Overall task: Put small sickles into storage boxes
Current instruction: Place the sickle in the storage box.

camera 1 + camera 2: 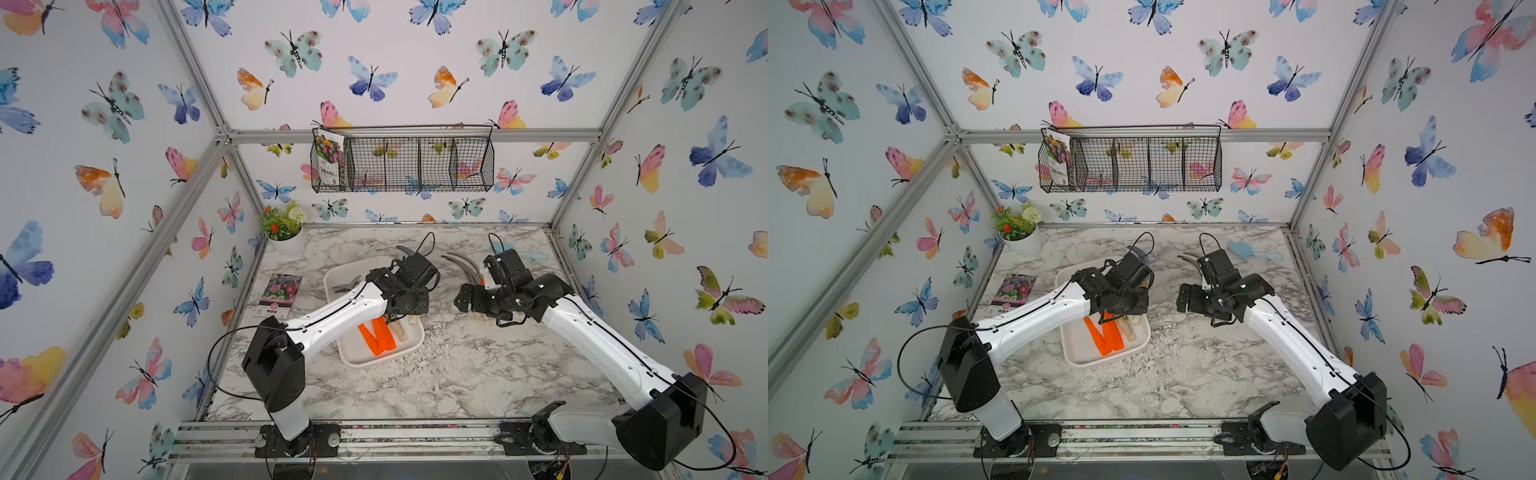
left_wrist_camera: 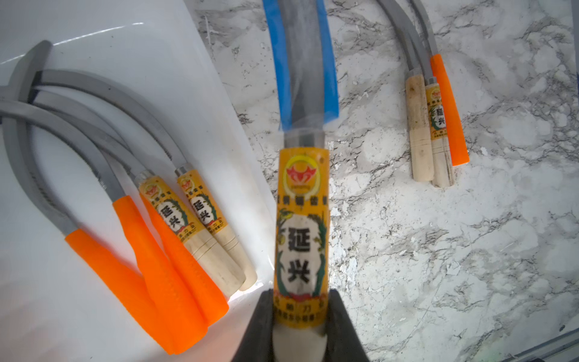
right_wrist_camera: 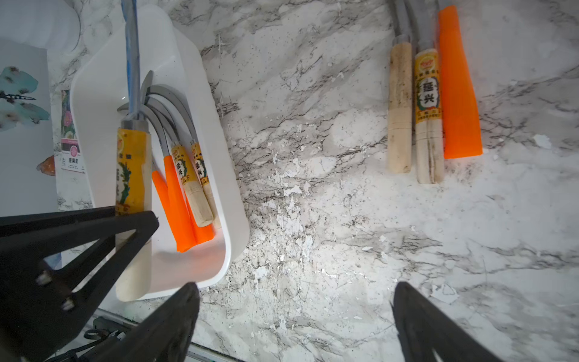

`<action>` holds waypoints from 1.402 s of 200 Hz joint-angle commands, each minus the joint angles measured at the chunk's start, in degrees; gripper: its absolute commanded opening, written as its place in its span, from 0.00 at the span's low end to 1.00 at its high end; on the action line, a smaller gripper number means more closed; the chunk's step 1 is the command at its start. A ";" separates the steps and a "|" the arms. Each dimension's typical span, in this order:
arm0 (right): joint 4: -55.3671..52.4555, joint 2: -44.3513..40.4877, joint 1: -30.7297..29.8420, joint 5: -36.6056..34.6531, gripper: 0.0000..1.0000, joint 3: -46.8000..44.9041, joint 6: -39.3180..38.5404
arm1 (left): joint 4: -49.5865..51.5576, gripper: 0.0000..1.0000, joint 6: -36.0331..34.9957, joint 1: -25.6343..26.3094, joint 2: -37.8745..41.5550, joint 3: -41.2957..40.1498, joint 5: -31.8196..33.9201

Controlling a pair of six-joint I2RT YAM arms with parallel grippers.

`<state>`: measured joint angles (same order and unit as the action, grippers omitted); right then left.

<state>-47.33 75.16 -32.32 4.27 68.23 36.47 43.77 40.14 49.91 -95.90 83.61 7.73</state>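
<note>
A robot lab booth: aluminium frame [image 1: 544, 135], butterfly wallpaper [image 1: 372, 79], marble-look tabletop [image 1: 436, 386].

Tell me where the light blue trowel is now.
In a top view the light blue trowel lies on the marble table near its far right corner, just beyond the right arm's wrist, away from the white tray.
</note>
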 commanded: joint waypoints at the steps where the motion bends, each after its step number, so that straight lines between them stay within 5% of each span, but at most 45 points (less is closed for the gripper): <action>1: 1.13 1.19 -2.63 -2.82 0.98 1.89 2.68 | -0.15 0.02 1.21 -0.34 4.53 -2.43 2.46; 150: 5.78 11.30 -19.15 -6.66 0.98 5.34 10.30 | -4.49 0.03 4.99 -7.71 21.58 -26.59 1.12; 280: 4.55 13.43 -21.18 -6.74 0.98 6.69 10.25 | -15.03 0.12 -1.33 -17.41 18.26 -37.99 -2.00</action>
<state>-41.50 87.92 -52.99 -1.34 72.86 46.74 32.40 41.08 33.52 -76.05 46.63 6.72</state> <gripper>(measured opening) 0.983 0.216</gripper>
